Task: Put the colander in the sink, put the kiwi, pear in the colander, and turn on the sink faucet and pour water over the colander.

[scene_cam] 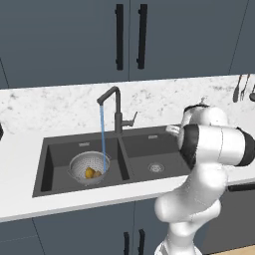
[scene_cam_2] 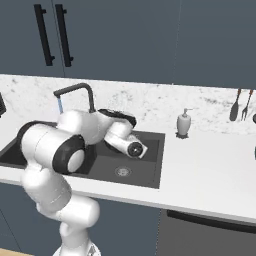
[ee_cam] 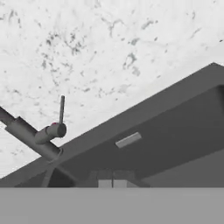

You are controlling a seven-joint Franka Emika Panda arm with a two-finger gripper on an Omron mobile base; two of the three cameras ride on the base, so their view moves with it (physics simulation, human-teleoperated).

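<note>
Thin light-blue water stream falling into perforated silver-grey metal colander, lower left, rinsing fruit; gripper closed, empty.

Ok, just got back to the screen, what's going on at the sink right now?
The tall dark grey faucet is running: a thin light-blue stream of water falls into the round perforated metal colander in the left basin of the dark grey double sink. A yellow-orange pear lies in it beside a brownish fruit. The white arm's gripper is shut, holding nothing, near the faucet's side lever.
</note>
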